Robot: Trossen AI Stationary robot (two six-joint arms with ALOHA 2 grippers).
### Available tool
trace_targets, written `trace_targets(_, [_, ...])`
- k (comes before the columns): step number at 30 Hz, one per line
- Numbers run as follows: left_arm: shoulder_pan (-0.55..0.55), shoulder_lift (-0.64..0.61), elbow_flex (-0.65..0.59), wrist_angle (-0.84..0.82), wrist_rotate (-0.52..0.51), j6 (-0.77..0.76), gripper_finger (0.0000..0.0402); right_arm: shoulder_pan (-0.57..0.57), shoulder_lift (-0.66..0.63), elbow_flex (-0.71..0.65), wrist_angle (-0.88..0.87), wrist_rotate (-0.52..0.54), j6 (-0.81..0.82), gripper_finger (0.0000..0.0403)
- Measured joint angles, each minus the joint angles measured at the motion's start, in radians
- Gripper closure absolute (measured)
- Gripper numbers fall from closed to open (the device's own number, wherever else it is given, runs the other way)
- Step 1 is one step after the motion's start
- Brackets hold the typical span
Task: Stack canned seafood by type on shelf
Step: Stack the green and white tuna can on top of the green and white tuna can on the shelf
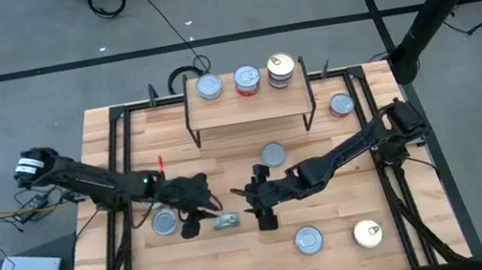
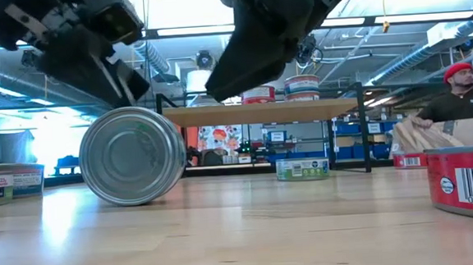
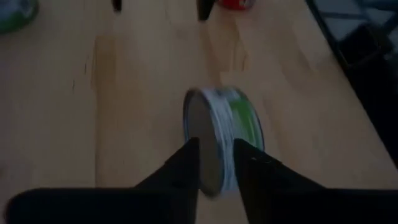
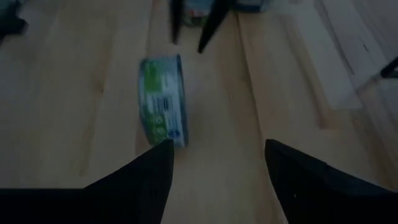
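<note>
A: Item one?

B: Left gripper [image 1: 207, 216], low over the slatted wooden tabletop [image 1: 242, 261], near its middle. Just beyond and below its dark fingertips [image 3: 186, 165] stands a small flat round tin with a green-and-white label [image 3: 224, 127], up on its edge, silver face showing in the low view. The jaws are narrowly open, short of the rim; whether they have just let go, I cannot tell.

A: Item two?

B: Right gripper [image 1: 264, 217], just beside that same tin on the far side from the left gripper, fingers spread wide, nothing between them. The tin lies just ahead of its fingertips.

A: The shelf?

B: Small light-wood board on thin black wire legs [image 1: 246, 105], well beyond both grippers at the table's back edge. On top: a silver-topped tin [image 1: 209, 87], a red-labelled tin [image 1: 247, 80], and a two-high stack with a gold top [image 1: 280, 70].

A: Loose stock?

B: A silver tin [image 1: 166, 221] just beside the left gripper; one silver tin [image 1: 273, 154] between the grippers and shelf; a red-labelled tin [image 1: 341, 105] beside the shelf's right leg; a silver-blue tin [image 1: 308, 239] and a gold-topped tin [image 1: 367, 233] near the right gripper, toward the front edge.
</note>
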Motion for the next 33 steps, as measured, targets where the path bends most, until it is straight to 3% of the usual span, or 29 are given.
trace_targets(3, [-0.042,0.002,0.021,-0.035,-0.069,-0.021,0.0257,0.0,0.0,0.0,-0.03,0.016,0.011,0.0142])
trace_targets(8, [-0.08,0.009,0.048,-0.033,-0.084,-0.119,0.0192,0.0,0.0,0.0,-0.045,0.017,0.022,0.014])
trace_targets(16, [-0.098,0.085,0.048,-0.057,-0.155,-0.223,0.0123,0.0,0.0,0.0,-0.053,0.041,0.023,0.0141])
trace_targets(22, [-0.101,0.109,0.048,-0.034,-0.165,-0.222,0.0097,0.0,0.0,-0.001,-0.055,0.043,0.023,0.0138])
trace_targets(33, [-0.137,0.132,0.048,0.064,-0.195,-0.261,0.0097,0.0,0.0,-0.001,-0.056,0.043,0.022,0.0148])
